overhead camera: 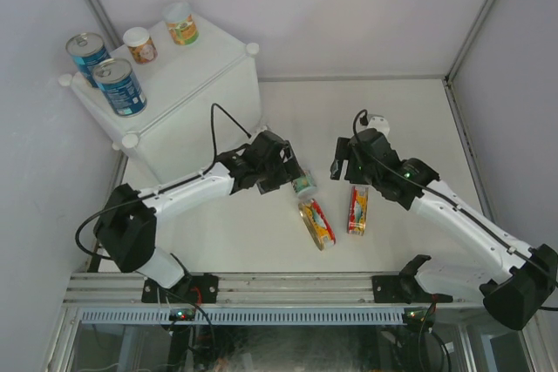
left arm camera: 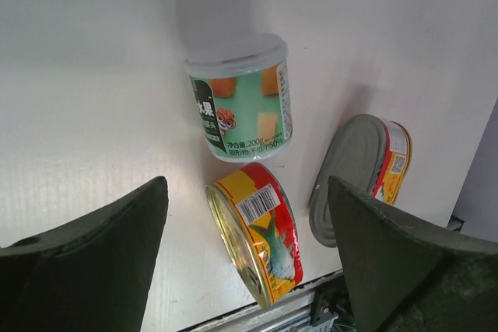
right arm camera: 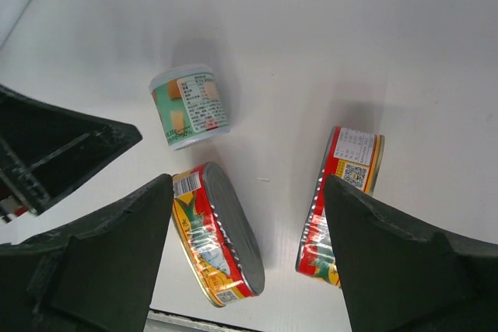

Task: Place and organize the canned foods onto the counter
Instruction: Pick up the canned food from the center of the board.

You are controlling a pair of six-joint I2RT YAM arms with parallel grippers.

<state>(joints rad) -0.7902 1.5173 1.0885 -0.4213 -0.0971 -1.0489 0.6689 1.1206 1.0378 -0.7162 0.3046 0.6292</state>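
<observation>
The counter [overhead camera: 205, 115], a big white box, stands at the back left. On its top stand two blue-labelled cans [overhead camera: 87, 54] [overhead camera: 120, 86] and two small cans [overhead camera: 139, 44] [overhead camera: 181, 23]. On the tabletop a small green-labelled can [left arm camera: 237, 99] [overhead camera: 303, 184] lies on its side. Just above and beside it hovers my left gripper [left arm camera: 247, 192] [overhead camera: 290, 177], open and empty. Two red-and-yellow oval tins [right arm camera: 218, 235] [right arm camera: 342, 200] rest on their edges nearer the front. Above them my right gripper [right arm camera: 247, 184] [overhead camera: 347, 172] is open, holding nothing.
A metal rail [overhead camera: 279, 289] runs along the table's near edge, close to the tins. White walls with frame posts [overhead camera: 475, 37] enclose the table. In the right wrist view the left gripper's dark finger [right arm camera: 54, 145] shows at the left.
</observation>
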